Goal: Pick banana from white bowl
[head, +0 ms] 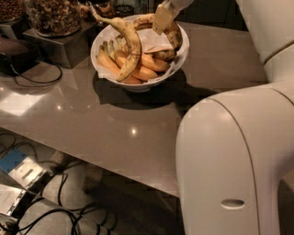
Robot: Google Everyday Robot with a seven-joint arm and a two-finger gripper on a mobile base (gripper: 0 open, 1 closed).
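Note:
The white bowl (180, 58) stands at the back of the grey table and holds several bananas on a white paper lining. The banana (173, 33), strongly arched and mottled brown, is at the bowl's back right rim. My gripper (162, 18) is at the top of the view, right over the upper part of this banana and holding it. A longer, paler spotted banana (130, 43) lies across the bowl's left half with its stem sticking up past the rim. Smooth orange-yellow bananas (142, 71) lie underneath.
My white arm (229, 160) fills the right side of the view. Jars of nuts (54, 13) stand on a metal box (59, 46) at the back left, beside a black cable (32, 75). The table's front edge (92, 160) runs diagonally, with cables on the floor below.

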